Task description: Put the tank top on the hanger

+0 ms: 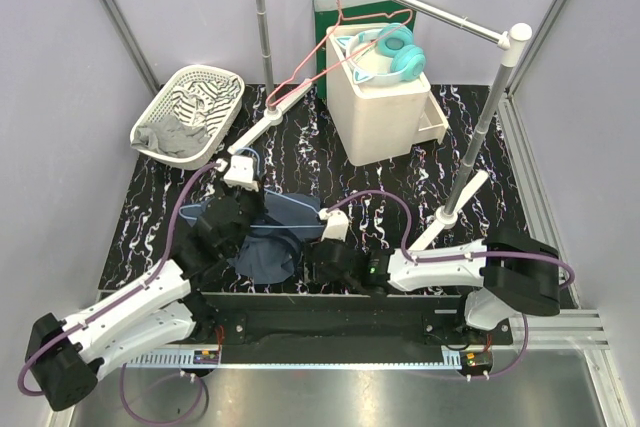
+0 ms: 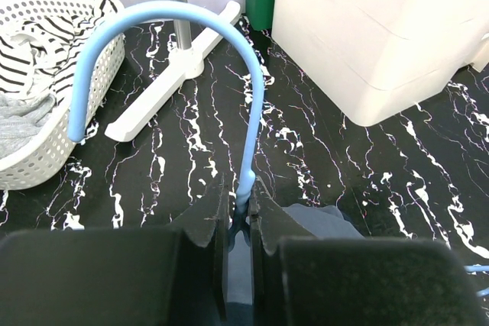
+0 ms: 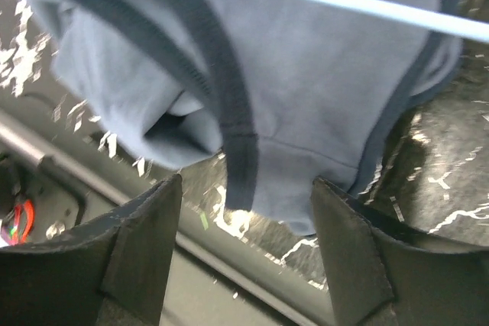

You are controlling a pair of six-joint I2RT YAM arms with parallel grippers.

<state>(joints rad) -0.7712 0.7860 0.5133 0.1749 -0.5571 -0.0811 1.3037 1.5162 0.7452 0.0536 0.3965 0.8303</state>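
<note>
Nearest the left wrist camera, the left gripper [image 2: 239, 208] is seen pressed together on the thin stem of the hanger [image 2: 256, 89], which is pinched between the 2 black fingers [image 2: 205, 223]. From that grip the light-blue hook is curved away ahead of the fingers and over to their left. Ahead and to the left of this gripper a white basket [image 2: 53, 154] is set on the black marbled table [image 2: 367, 188], and a striped cloth [image 2: 30, 43] and a grey cloth [image 2: 19, 124] are held in it. Ahead and to the right, a white drawer box [image 2: 367, 28] is placed, and the white foot of a rail stand [image 2: 164, 85] is seen ahead and a little to the left.

In the right wrist view the right gripper [image 3: 246, 188] is spread wide and nothing is clamped by it. The tank top [image 3: 306, 74] is found just ahead of these fingers, with its dark-edged hem hanging down between them. Further ahead the cloth is crossed by the hanger's pale bar; whether the bar is threaded through the straps cannot be told.

From above, the tank top is seen bunched between the 2 grippers, just beside each, with its lower part resting on the table
</note>
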